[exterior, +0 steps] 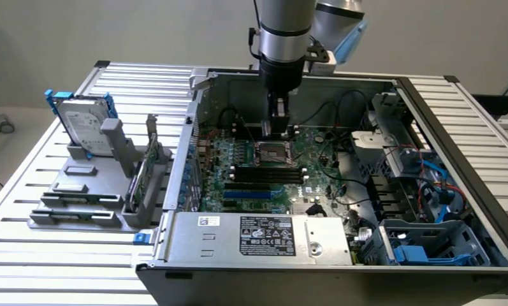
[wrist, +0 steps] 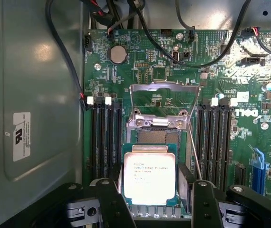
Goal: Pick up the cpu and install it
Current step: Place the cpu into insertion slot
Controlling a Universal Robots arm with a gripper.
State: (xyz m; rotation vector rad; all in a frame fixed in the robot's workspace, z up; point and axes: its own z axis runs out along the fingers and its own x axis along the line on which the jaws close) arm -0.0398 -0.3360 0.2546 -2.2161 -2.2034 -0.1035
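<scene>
The cpu [wrist: 150, 178], a flat square chip with a silvery top and printed text, sits between the two black fingers [wrist: 111, 202] of my gripper [wrist: 151, 176], which is shut on its sides. It hangs just above the dark metal-framed socket [wrist: 159, 135], covering part of it and a little off-centre. The socket's load plate [wrist: 164, 97] stands raised. In the exterior view my gripper [exterior: 279, 132] reaches straight down into the open computer case, right over the socket [exterior: 271, 153] on the green motherboard [exterior: 322, 162].
Black memory slots [wrist: 104, 137] flank the socket on both sides. Black cables [wrist: 64, 57] run along the case wall [wrist: 31, 95]. A power supply [exterior: 271, 236] fills the case front. A hard drive with blue rails [exterior: 88, 131] stands on a grey fixture [exterior: 75, 191] at the exterior view's left.
</scene>
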